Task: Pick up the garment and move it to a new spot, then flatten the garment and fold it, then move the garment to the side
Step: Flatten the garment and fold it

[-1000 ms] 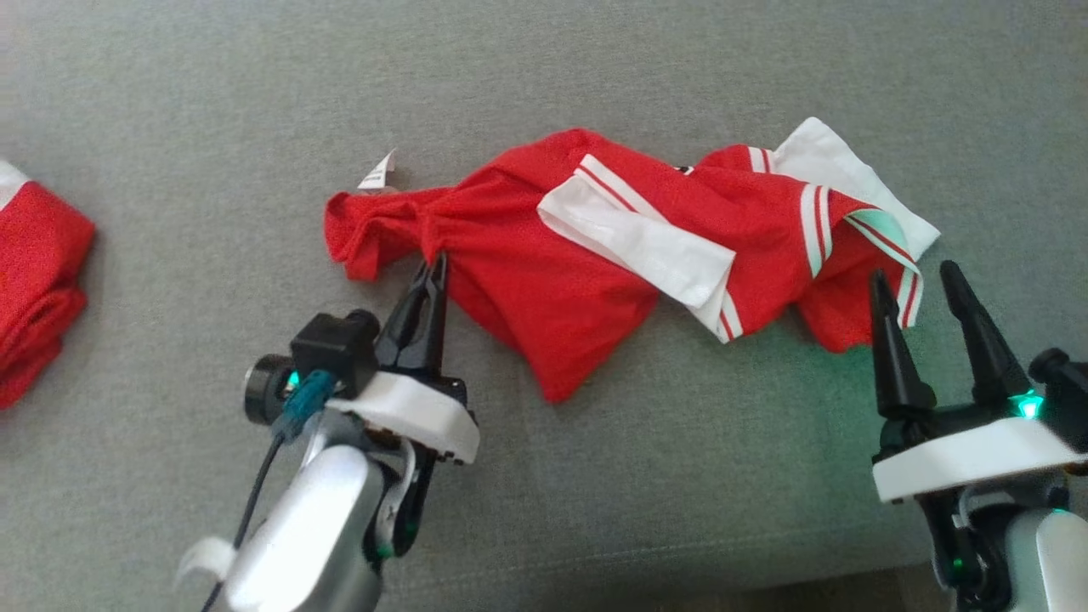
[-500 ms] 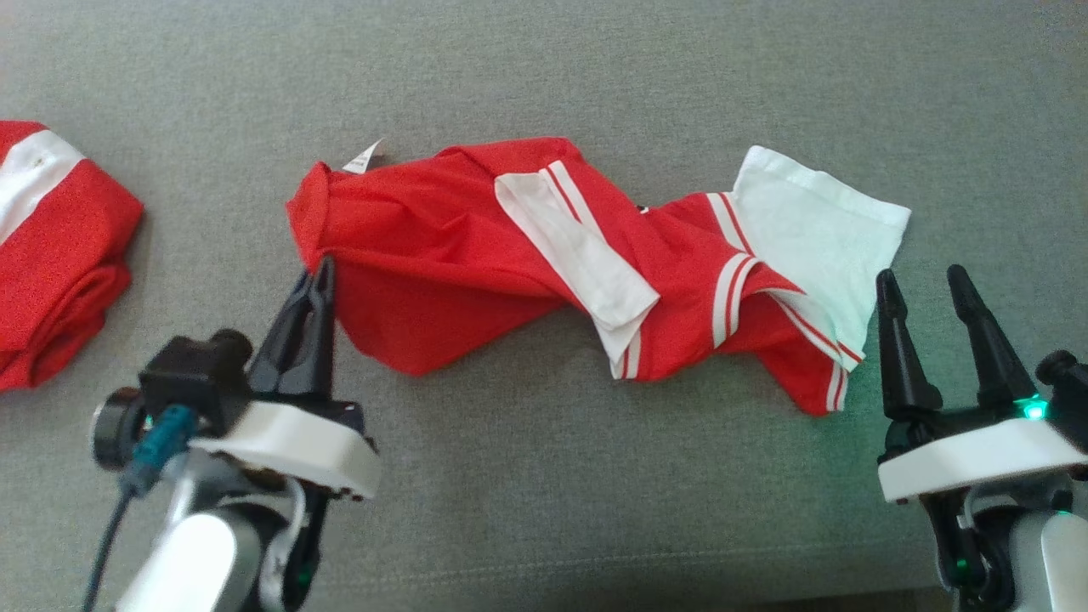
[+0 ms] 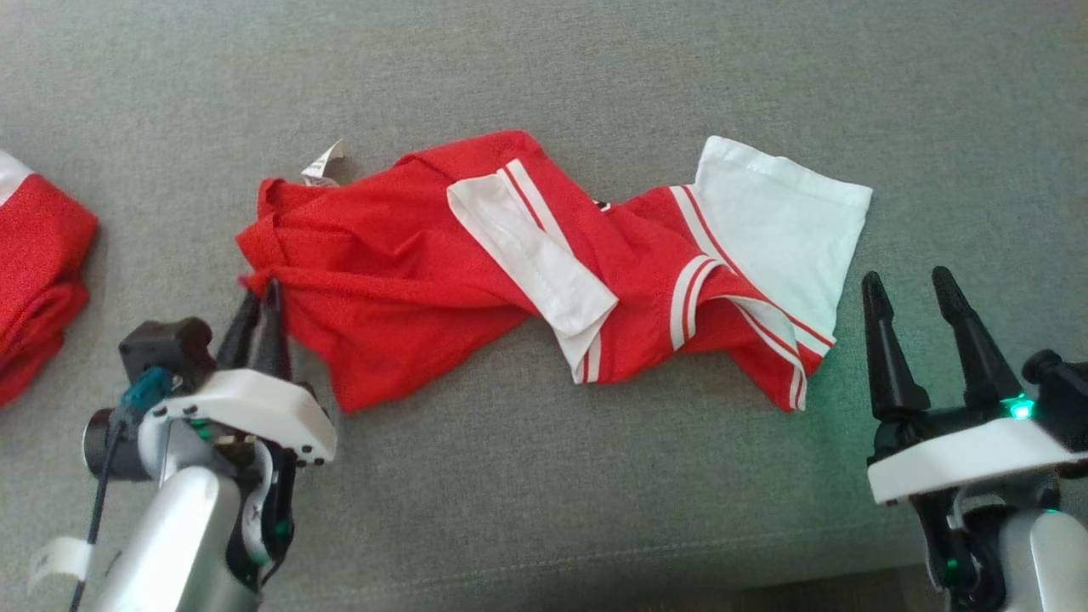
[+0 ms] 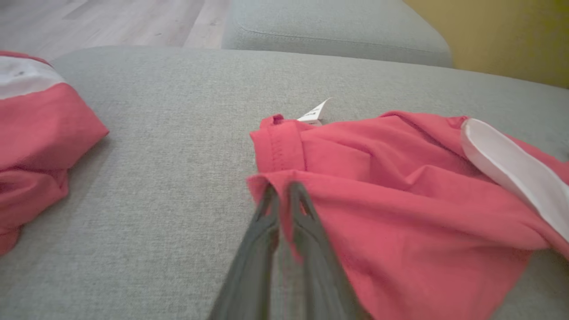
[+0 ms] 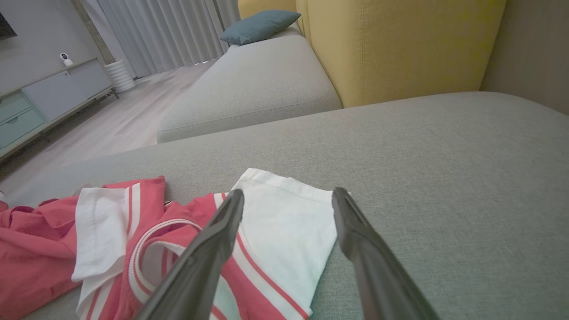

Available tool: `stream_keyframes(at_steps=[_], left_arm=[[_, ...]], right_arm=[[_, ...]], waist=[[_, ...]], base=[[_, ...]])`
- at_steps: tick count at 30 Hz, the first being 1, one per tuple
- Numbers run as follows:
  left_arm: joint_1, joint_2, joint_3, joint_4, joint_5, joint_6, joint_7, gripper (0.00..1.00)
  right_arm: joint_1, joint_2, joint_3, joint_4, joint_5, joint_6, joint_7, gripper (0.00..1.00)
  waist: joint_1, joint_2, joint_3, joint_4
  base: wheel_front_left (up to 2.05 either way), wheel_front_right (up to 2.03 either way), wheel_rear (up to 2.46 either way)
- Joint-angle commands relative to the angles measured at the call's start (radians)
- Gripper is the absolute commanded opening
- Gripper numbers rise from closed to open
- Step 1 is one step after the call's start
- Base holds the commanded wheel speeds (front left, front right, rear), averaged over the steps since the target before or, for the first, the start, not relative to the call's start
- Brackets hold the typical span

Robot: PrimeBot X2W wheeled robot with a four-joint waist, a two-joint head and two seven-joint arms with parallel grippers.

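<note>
Pinching an edge of the garment, the left hand is clenched; right hand gapes, empty

A yellow backrest rose behind the grey sofa, and a teal pillow lay at the sofa's far end. Beyond the sofa were pale wooden floor, grey curtains and a low sideboard.
</note>
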Motion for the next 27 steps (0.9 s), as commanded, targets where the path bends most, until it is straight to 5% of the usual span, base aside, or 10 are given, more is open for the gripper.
stream_keyframes(at_steps=[1, 8, 27], left_arm=[[-0.037, 0.011, 0.048, -0.007, 0.001, -0.004, -0.033, 1.00], [-0.001, -0.014, 0.065, -0.010, 0.070, 0.046, -0.198, 1.00], [0.082, -0.051, 0.006, -0.173, 0.197, 0.057, -0.218, 1.00]], right_arm=[[-0.030, -0.009, 0.024, -0.034, -0.006, 0.004, -0.006, 1.00], [-0.033, -0.026, 0.042, -0.059, -0.043, 0.004, -0.011, 1.00], [-0.008, -0.047, 0.053, -0.086, -0.062, 0.004, 0.026, 1.00]], waist=[[0.0000, 0.0000, -0.001, -0.002], [0.0000, 0.0000, -0.021, 0.008], [0.0000, 0.0000, -0.068, 0.041]], base=[[0.00, 0.00, 0.00], [0.00, 0.00, 0.00], [0.00, 0.00, 0.00]])
